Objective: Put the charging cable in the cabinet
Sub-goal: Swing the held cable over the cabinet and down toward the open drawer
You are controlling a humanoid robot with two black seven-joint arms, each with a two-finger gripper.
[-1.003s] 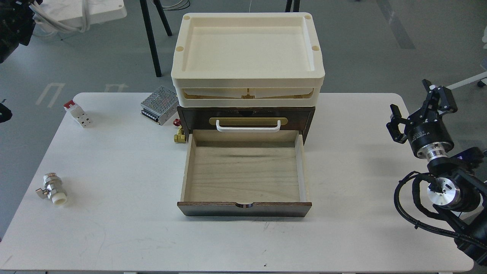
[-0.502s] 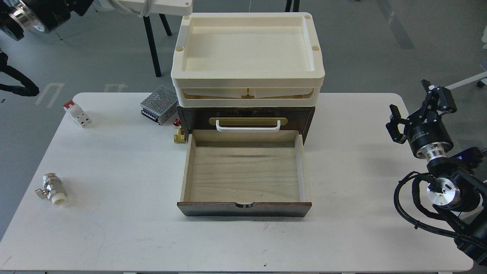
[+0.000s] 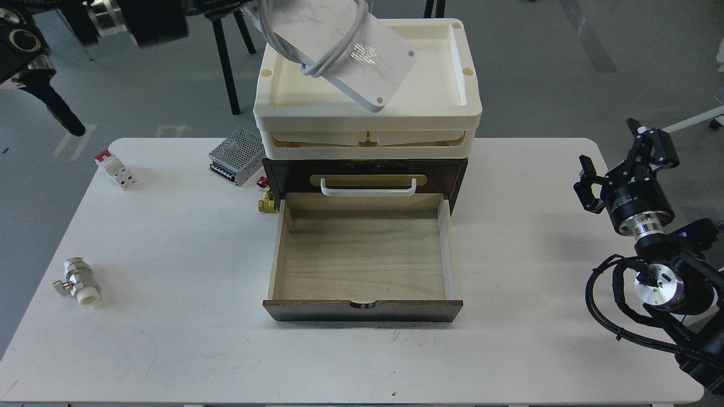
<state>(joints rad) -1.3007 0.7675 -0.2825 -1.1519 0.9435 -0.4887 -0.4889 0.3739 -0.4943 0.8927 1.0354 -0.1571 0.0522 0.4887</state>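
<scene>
While the drawer stands pulled out, the scene reads:

Charging cable [image 3: 345, 51]: held in the air over the far edge of the tabletop, above the cream trays [image 3: 452, 85]; its top end is cut off by the frame.
Long axis: slanting from the upper left down to the lower right, the low corner pointing toward the table's far-right side, the flat face tilted.
Look: a flat pale marbled plate with small corner holes and faint print, grey-white cord looped across it.
Cabinet [image 3: 366, 175]: dark brown, at the middle of the far edge; its pale wood drawer [image 3: 362, 257] lies open toward the near edge.
Left gripper: out of sight; only the arm shows at the upper left.
Right gripper [image 3: 628, 161]: fingers spread, holding nothing, beyond the right edge.
</scene>
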